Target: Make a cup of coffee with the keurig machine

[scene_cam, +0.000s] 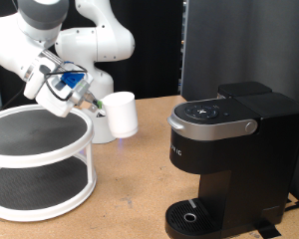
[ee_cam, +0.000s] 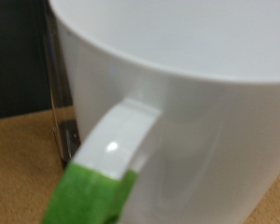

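Cup [scene_cam: 121, 114] first: one plain white mug hangs in the air above the bench [scene_cam: 130, 184], upright or nearly so, between the white two-tier round rack [scene_cam: 40, 159] on the exterior view's left and the keurig machine [scene_cam: 229, 159] on the exterior view's right. Its inside can be seen only from the wrist camera. The hand [scene_cam: 93, 103] reaches it from the exterior view's left, at handle height. The wrist view is filled by the white wall of the cup [ee_cam: 196, 112], with its handle [ee_cam: 117, 140] curving out towards the camera and the green of the fingers over the lower part of that handle. The fingers themselves are clamped on the handle.

Counted: one cup, one coffee maker, one rack with two dark shelves, one white robot arm [scene_cam: 50, 50].

The coffee maker is black and boxy, with a silver-grey band around its lid, which is down, and a glossy top panel. Its round drip tray [scene_cam: 194, 216] sits at the base with nothing standing on it. The cup is well apart from the machine.

The bench is a pale brownish surface. Behind it stands a dark panel [scene_cam: 229, 40], and the arm's white base rises at the back, towards the exterior view's top left.
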`<state>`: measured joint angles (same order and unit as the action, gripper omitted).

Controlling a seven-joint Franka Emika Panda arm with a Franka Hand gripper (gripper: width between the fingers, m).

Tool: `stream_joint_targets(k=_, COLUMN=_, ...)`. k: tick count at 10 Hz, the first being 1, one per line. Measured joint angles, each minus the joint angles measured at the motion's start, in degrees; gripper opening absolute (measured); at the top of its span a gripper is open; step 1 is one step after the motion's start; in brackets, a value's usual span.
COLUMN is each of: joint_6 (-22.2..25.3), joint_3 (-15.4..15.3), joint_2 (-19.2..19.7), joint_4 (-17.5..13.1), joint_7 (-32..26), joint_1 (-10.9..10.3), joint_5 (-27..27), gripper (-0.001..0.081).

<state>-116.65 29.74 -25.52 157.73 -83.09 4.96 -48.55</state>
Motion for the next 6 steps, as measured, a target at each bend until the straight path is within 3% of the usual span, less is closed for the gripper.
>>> stream_joint_targets(k=3, joint_6=-8.2, joint_3=-3.5, joint_2=0.4, joint_4=3.0, joint_7=-1.2, joint_1=-1.5, joint_5=-1.7, gripper=0.0066)
stream_joint_targets(k=6, joint_6=-11.7, joint_3=-5.5, joint_2=2.8, joint_4=3.3, joint_7=-1.8, joint_1=-4.3, joint_5=-5.3, gripper=0.0066)
